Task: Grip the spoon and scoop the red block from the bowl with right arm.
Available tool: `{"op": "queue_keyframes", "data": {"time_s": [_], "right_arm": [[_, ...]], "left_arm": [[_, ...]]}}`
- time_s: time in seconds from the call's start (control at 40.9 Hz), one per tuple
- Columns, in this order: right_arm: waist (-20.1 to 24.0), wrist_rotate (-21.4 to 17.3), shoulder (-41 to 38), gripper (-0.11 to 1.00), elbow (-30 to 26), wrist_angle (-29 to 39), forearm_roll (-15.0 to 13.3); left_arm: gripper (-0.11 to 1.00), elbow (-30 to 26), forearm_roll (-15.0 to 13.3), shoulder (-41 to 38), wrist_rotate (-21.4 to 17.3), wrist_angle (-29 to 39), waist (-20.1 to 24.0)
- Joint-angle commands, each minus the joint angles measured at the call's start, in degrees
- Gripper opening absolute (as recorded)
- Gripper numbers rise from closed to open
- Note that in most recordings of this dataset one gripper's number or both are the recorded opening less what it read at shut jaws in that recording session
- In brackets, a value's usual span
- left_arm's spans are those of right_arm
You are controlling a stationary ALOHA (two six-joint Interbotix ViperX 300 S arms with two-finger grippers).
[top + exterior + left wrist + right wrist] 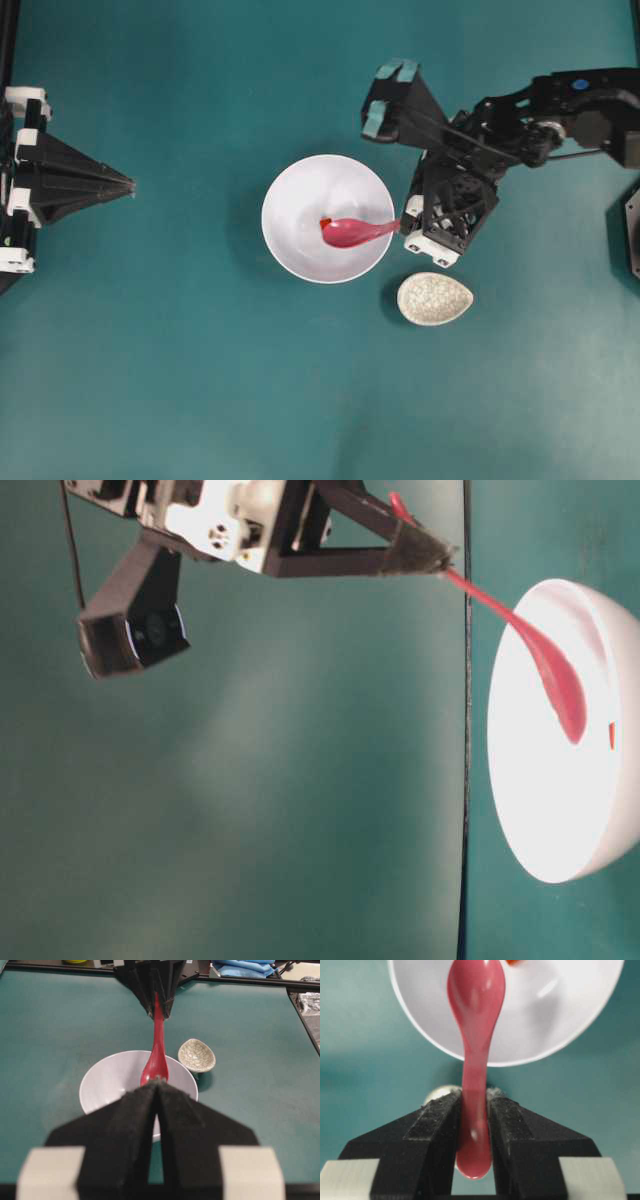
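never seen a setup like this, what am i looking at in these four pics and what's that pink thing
These are four camera views of one moment at a table with two black robot arms. One camera looks straight down, one sits at table level and shows the scene turned sideways, and one rides on each arm's wrist.

On the green table sit a white bowl and a small speckled dish.

The pink thing is a plastic spoon. The right gripper is shut on its handle, with the scoop over the bowl near a tiny red block. The left gripper waits at the left, shut and holding nothing.
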State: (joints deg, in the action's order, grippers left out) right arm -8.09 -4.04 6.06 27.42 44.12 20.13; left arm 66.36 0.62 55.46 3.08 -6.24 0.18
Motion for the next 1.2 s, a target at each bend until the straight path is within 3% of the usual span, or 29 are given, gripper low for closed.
{"op": "queue_keyframes", "data": {"time_s": [0.0,0.122,0.269,0.636,1.174], "right_arm": [[-0.3,-0.5,-0.6,0.24,-3.3,2.8,-2.8],[-0.3,-1.4,-2.5,0.24,-5.2,5.2,-7.3],[-0.3,-1.1,-4.8,0.24,-7.2,5.6,-9.8],[0.9,1.3,-9.6,0.24,-12.0,9.1,-9.9],[3.7,1.3,-12.1,0.24,-15.7,7.0,-10.1]], "left_arm": [[0.0,-1.7,0.2,-0.2,-0.4,-0.5,0.2],[0.0,-1.7,0.2,-0.2,-0.4,-0.6,0.2],[0.0,-1.7,0.2,-0.3,-0.5,-0.6,0.2],[0.0,-1.7,0.2,-0.2,-0.7,-0.4,0.2],[0.0,-1.7,0.3,-0.2,-0.7,-0.4,0.2]]}}
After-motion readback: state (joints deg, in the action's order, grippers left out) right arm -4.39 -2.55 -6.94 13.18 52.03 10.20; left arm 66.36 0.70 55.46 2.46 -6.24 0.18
